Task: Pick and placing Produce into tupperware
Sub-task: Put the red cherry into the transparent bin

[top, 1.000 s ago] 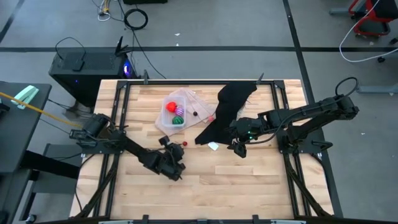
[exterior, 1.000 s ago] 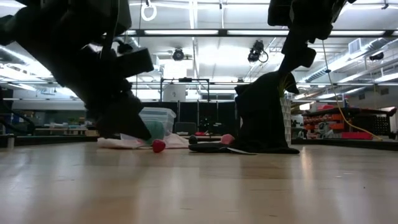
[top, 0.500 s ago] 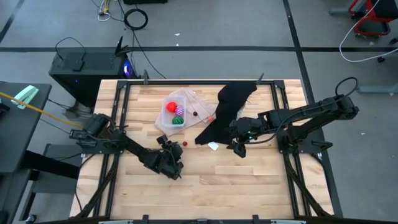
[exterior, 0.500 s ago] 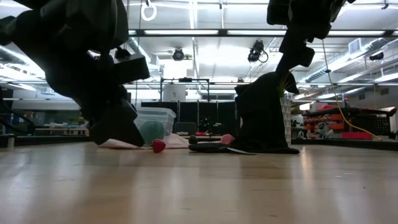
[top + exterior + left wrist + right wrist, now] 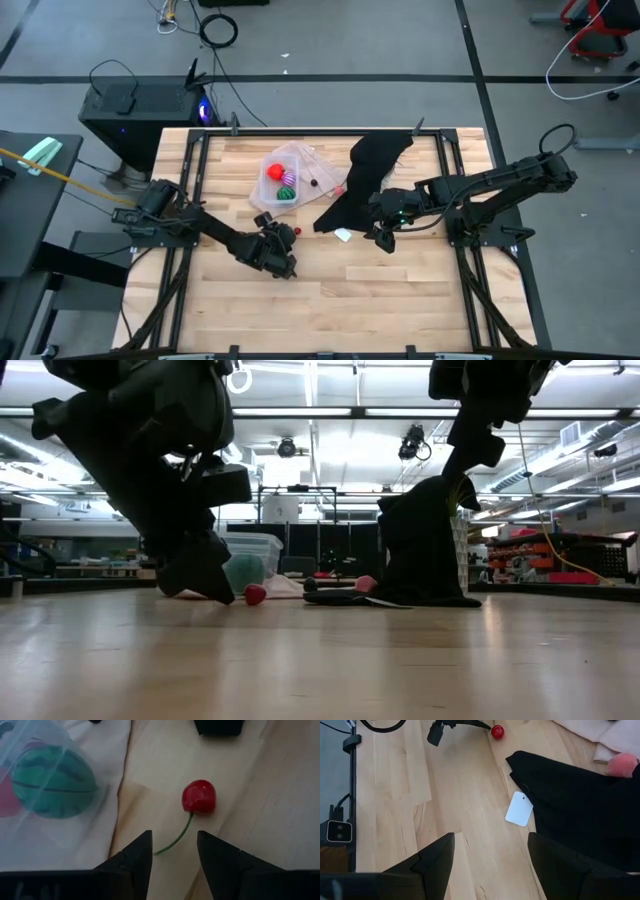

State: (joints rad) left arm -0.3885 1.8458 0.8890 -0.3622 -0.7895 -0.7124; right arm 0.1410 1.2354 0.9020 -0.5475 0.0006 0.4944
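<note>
The left tool [image 5: 172,855] hangs low over the middle of the counter [image 5: 400,300], its two fingers spread a little — nothing between them but bare wood and the tip of a green stem. Just ahead of it lies the cherry [image 5: 199,797], a small red ball on the wood, with that thin stem trailing back toward the gap between the fingers. So the long axis of the fruit runs almost straight along the line of approach, stem end nearest, ball end farthest. I judge the tool has to push on forward past the stem before its fingers flank the round part.

The cherry sits just off the near edge of the tupperware [image 5: 290,160], which rests toward the far edge of the counter, left of centre. Inside it I can make out a toy watermelon [image 5: 52,782], green with dark stripes, seen through the clear wall, beside a red piece [image 5: 274,172] and a magenta one [image 5: 287,178].

The left arm is plainly the nearer one. The right tool [image 5: 490,852] waits toward the right side, spread wide and empty, over the edge of a black cloth [image 5: 365,180] and a small white tag [image 5: 519,809] — well apart from the cherry.
</note>
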